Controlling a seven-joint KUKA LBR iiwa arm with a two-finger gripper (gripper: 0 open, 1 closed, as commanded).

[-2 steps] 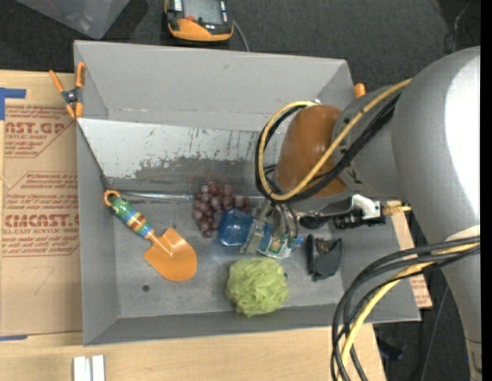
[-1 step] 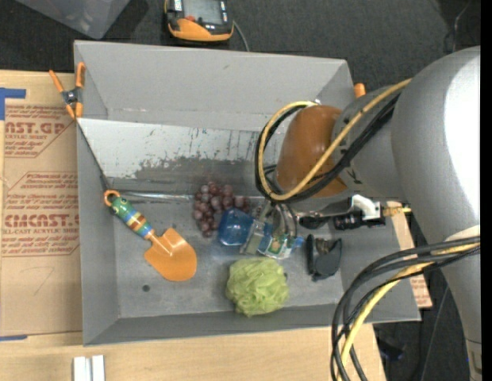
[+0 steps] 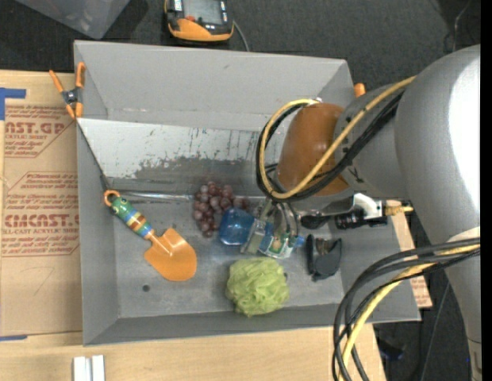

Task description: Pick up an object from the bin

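While the gripper (image 3: 271, 233) sits beside what looks like a blue cup (image 3: 233, 228) near purple grapes (image 3: 211, 205), its opening cannot be told.

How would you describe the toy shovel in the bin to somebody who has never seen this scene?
Look at the grey metal bin, on its floor toward the view's left side. There lies a toy shovel, to the left of the bunch of purple grapes. It alone is long, with an orange blade and a striped, many-coloured handle.
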